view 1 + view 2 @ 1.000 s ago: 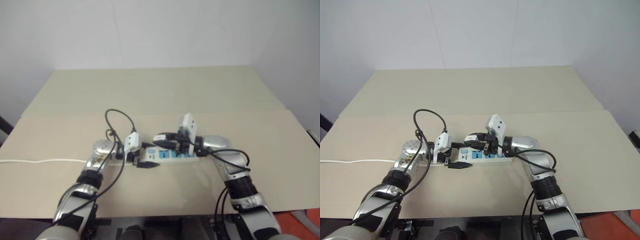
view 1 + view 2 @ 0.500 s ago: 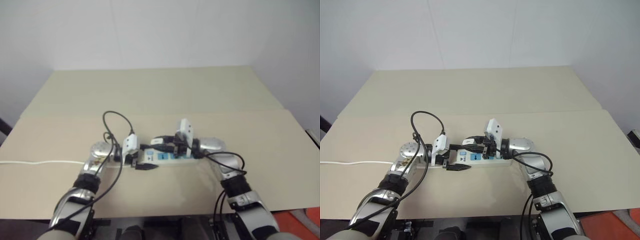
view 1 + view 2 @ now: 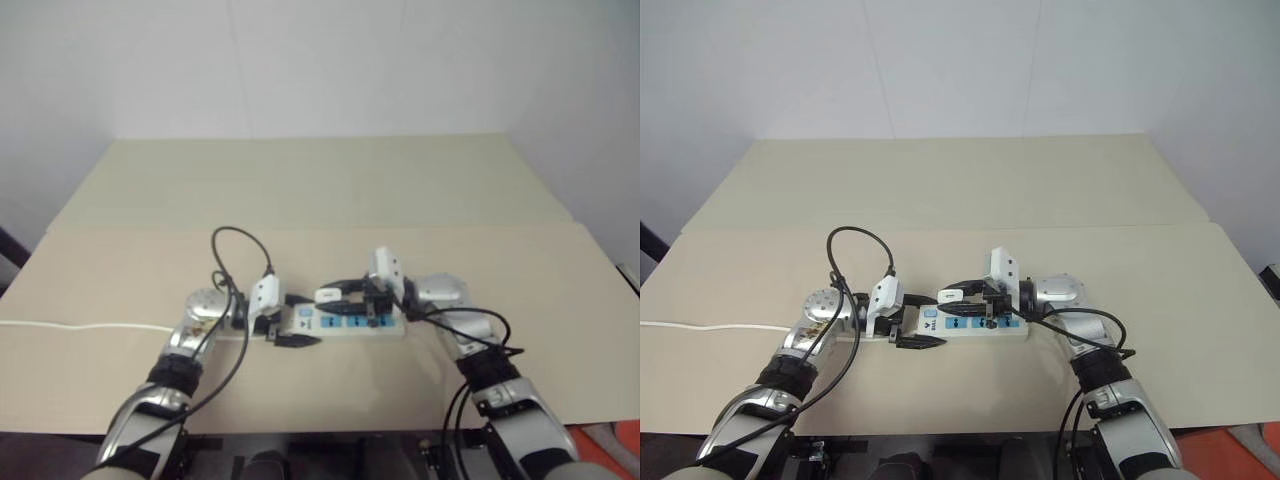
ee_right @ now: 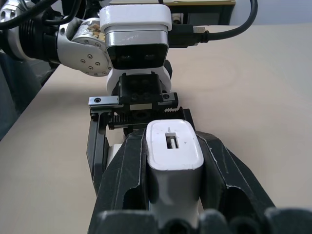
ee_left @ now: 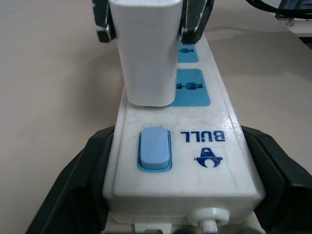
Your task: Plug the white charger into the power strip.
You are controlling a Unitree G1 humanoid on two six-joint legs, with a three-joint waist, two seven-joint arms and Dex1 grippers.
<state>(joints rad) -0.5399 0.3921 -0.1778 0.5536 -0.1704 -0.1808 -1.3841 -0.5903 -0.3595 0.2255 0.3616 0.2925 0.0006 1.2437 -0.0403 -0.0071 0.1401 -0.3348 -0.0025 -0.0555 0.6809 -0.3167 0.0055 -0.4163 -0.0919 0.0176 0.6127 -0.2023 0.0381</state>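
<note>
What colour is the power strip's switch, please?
Light blue; the switch shows best in the left wrist view.

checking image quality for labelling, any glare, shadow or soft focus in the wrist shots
Left wrist view: power strip sharp with glossy glints, white charger evenly lit. Right wrist view: charger top crisp, the black fingers nearest the lens soft; table evenly lit.

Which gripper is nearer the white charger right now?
Right. The right gripper is shut on the white charger over the power strip; the left gripper clamps the strip's switch end, beside the charger.
</note>
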